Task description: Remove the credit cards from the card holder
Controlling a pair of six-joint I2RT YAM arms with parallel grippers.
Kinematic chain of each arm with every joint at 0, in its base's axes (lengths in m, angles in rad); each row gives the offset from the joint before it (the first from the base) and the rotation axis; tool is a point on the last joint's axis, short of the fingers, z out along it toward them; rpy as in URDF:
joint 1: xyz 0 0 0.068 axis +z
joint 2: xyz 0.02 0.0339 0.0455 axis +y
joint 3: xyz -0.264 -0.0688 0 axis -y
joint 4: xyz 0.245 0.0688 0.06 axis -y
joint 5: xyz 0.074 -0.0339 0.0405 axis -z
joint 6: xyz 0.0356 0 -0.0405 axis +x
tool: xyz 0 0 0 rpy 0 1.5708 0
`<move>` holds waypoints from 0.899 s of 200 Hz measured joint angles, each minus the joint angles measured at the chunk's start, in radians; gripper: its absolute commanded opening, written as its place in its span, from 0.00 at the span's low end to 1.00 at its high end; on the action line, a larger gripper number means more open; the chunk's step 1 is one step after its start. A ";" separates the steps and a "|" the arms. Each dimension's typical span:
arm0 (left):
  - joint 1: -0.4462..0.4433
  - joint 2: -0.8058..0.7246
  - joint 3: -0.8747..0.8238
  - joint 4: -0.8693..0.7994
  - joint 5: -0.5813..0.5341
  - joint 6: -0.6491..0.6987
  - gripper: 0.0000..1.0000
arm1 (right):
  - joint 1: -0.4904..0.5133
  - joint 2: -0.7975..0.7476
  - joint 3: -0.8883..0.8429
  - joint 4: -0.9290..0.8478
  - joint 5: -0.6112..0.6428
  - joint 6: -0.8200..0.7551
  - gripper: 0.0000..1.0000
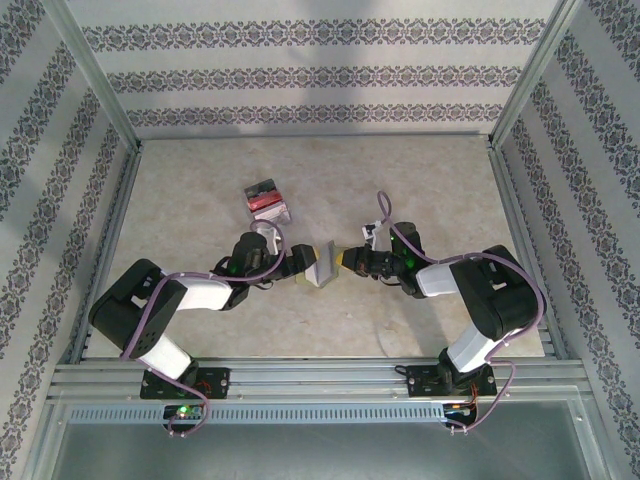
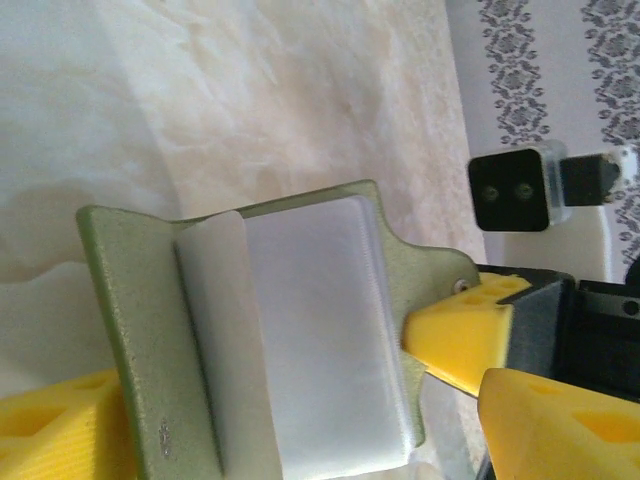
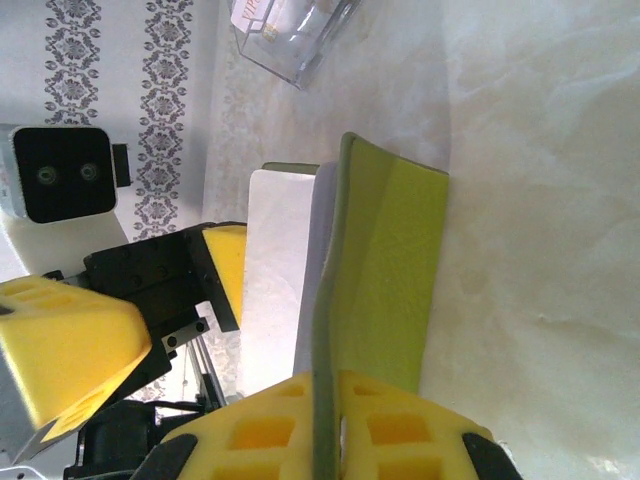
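The olive-green card holder hangs just above the table between both arms, folded open with its pale sleeves facing the left wrist camera. My right gripper is shut on the holder's green edge; both of its yellow fingers pinch the flap. My left gripper is open, its yellow fingers standing wide on either side of the holder's other end. Red and dark credit cards lie in a small pile on the table behind the left gripper.
Patterned walls and metal frame rails close the table on three sides. A clear-edged thing lies on the table past the holder in the right wrist view. Bare marble-look tabletop stretches at the back right.
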 measured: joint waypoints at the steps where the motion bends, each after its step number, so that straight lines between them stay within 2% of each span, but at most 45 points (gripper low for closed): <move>1: 0.000 0.000 0.000 -0.001 0.000 0.000 0.84 | 0.000 0.000 -0.001 0.000 0.000 0.000 0.00; 38: 0.034 -0.070 -0.014 -0.116 -0.020 0.025 0.86 | -0.007 -0.014 -0.013 0.004 -0.002 0.000 0.00; 70: 0.053 -0.216 -0.013 -0.261 -0.067 0.070 0.85 | -0.007 -0.061 -0.014 -0.013 -0.004 -0.004 0.00; 94: 0.060 -0.298 -0.005 -0.346 -0.087 0.096 0.74 | -0.007 -0.067 -0.014 -0.021 -0.005 -0.007 0.00; 122: 0.060 -0.293 0.032 -0.390 -0.061 0.111 0.60 | -0.007 -0.057 -0.014 -0.027 -0.006 -0.017 0.00; 180: 0.058 -0.207 0.051 -0.392 -0.033 0.107 0.50 | -0.023 -0.039 -0.014 -0.057 0.000 -0.057 0.00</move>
